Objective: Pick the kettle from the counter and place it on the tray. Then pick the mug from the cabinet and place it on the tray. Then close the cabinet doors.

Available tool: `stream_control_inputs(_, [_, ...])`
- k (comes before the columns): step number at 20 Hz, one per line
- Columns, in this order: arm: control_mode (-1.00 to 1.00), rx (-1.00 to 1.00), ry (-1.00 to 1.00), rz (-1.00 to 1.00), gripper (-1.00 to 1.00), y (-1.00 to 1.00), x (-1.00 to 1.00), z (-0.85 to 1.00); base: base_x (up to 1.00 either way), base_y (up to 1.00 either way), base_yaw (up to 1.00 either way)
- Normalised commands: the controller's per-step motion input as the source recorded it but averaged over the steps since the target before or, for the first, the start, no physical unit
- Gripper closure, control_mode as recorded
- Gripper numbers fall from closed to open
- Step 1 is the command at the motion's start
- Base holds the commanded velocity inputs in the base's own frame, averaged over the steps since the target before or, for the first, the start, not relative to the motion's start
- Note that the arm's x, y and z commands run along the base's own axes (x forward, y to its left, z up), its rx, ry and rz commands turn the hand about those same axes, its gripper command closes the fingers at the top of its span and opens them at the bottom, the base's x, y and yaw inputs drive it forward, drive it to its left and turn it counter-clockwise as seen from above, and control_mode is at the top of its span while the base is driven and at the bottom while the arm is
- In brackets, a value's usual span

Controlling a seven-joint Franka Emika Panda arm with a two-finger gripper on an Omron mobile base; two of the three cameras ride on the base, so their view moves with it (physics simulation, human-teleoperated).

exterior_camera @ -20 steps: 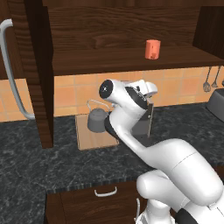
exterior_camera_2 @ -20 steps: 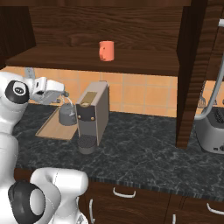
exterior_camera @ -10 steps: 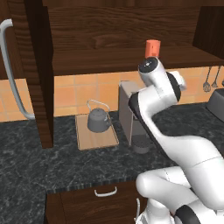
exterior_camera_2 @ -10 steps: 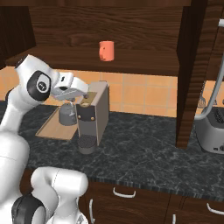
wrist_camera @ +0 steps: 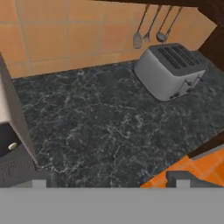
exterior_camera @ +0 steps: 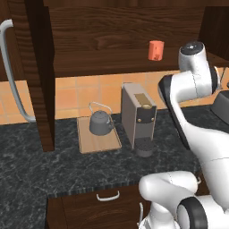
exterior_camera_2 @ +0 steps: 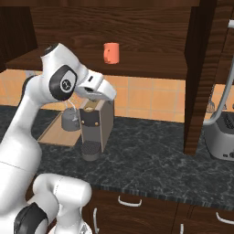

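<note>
The dark grey kettle (exterior_camera: 100, 123) (exterior_camera_2: 71, 119) stands on the tan tray (exterior_camera: 99, 142) (exterior_camera_2: 54, 135), on the black marbled counter (exterior_camera: 40, 172) left of the coffee machine. Up on the wood shelf of the cabinet (exterior_camera: 103, 62) sits the orange-red mug (exterior_camera: 156, 50) (exterior_camera_2: 111, 53), upright. My gripper (exterior_camera_2: 109, 95) (wrist_camera: 109, 181) hangs over the counter to the right of the coffee machine, below and left of the mug in the right base view. It is open and holds nothing. Both cabinet doors (exterior_camera: 42, 71) (exterior_camera_2: 199, 68) are swung open.
A tall grey coffee machine (exterior_camera: 139, 118) (exterior_camera_2: 94, 125) stands right of the tray. A silver toaster (wrist_camera: 170, 70) (exterior_camera_2: 221, 137) sits further right, with utensils (wrist_camera: 148, 26) hung on the tiled wall. Door handles (exterior_camera: 11, 76) (exterior_camera_2: 224, 91) jut out at both sides.
The arm has swung from the kettle on the tray up and to the right, past the coffee machine. Kettle, tray and mug have stayed put.
</note>
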Motion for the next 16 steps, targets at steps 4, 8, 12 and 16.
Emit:
stream_control_inputs(4, [-1.00,0.27,-0.07,-0.18,-1.00,-0.09,0.00,0.18,0.00,0.00,0.00])
stream_control_inputs(8, [-1.00,0.14,-0.33,-0.13,-1.00,0.09,0.00,0.04,0.00,0.00,0.00])
stream_control_inputs(12, [-1.00,0.12,-0.25,-0.02,-1.00,0.25,0.19,0.29,0.00,0.00,0.00])
stream_control_inputs(16, [-1.00,0.01,-0.14,0.00,-1.00,0.09,0.25,0.32,0.00,0.00,0.00])
